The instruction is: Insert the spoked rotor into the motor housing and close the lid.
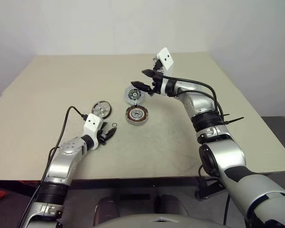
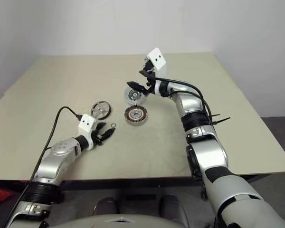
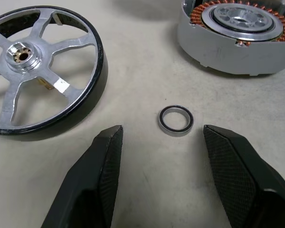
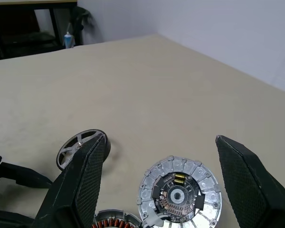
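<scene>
Both grippers, left (image 1: 106, 134) and right (image 1: 144, 79), are open and empty. Rotor (image 1: 101, 109) lies loose beside the housing (image 1: 137, 115); grabbing the small bearing ring comes next.

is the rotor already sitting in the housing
No, the rotor lies loose on the table, apart from the housing, whose coils are still uncovered.

Both arms' fingers (image 3: 228, 156) spread apart.
</scene>
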### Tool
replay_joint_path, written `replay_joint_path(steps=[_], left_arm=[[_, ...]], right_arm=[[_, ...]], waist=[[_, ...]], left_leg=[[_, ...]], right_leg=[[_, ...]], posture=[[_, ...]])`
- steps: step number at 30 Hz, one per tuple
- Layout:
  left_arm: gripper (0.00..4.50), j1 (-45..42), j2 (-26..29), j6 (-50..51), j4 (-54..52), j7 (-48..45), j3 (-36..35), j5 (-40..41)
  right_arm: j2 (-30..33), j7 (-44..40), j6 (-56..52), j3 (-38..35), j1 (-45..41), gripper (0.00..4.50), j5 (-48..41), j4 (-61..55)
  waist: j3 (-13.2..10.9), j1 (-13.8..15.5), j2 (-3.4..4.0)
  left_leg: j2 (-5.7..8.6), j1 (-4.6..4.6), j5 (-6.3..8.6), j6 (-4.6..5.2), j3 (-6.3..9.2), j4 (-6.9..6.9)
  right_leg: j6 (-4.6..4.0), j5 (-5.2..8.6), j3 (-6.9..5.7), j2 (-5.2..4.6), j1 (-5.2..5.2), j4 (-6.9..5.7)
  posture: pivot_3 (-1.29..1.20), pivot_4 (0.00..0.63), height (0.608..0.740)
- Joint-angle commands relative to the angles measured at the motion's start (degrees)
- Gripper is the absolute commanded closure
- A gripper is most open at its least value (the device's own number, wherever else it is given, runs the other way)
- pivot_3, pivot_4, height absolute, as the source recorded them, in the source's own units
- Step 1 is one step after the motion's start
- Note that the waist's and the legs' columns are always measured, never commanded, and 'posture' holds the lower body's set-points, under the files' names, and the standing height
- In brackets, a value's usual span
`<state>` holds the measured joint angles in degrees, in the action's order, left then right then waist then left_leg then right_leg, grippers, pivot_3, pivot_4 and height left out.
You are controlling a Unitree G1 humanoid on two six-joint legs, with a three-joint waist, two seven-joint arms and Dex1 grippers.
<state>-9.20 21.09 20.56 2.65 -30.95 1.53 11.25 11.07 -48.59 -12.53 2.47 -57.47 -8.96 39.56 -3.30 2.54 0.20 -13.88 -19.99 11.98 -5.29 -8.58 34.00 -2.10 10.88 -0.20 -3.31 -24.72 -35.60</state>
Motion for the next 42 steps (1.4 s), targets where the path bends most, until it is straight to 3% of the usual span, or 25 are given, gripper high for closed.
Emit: replay_joint_path(steps=[1,18,42], left_arm=[[1.64,-1.53,-1.0,-0.09,1.89,-0.82,1.79,-0.7],[1.64,-5.85,-4.66,-0.72,4.49,-2.44,2.66,-0.61],[1.64,-5.9,-3.2,1.58,-0.05,-1.68,2.14,-1.23]], right_arm=[[0.0,-0.1,1.09,-0.24,-1.99,0.32,-0.36,-1.49],[0.07,-0.14,1.18,0.08,-1.7,0.32,-0.09,-1.73],[-0.04,-0.16,1.21,0.31,-1.54,0.32,-0.22,-1.81]], waist=[[0.0,0.2,0.0],[-0.01,2.8,0.03],[-0.04,1.79,0.03]], left_leg=[[0.01,0.0,0.0,0.0,0.0,0.01],[0.05,0.05,-0.04,0.01,0.0,0.11],[-0.03,-0.08,-0.07,-0.06,0.0,0.08]], right_leg=[[0.0,0.0,0.0,-0.01,0.01,0.0],[0.0,-0.01,-0.06,-0.13,0.1,-0.07],[0.01,0.0,-0.09,-0.05,-0.06,0.08]], posture=[[0.0,0.0,0.74],[0.0,0.0,0.74],[0.0,0.0,0.74]])
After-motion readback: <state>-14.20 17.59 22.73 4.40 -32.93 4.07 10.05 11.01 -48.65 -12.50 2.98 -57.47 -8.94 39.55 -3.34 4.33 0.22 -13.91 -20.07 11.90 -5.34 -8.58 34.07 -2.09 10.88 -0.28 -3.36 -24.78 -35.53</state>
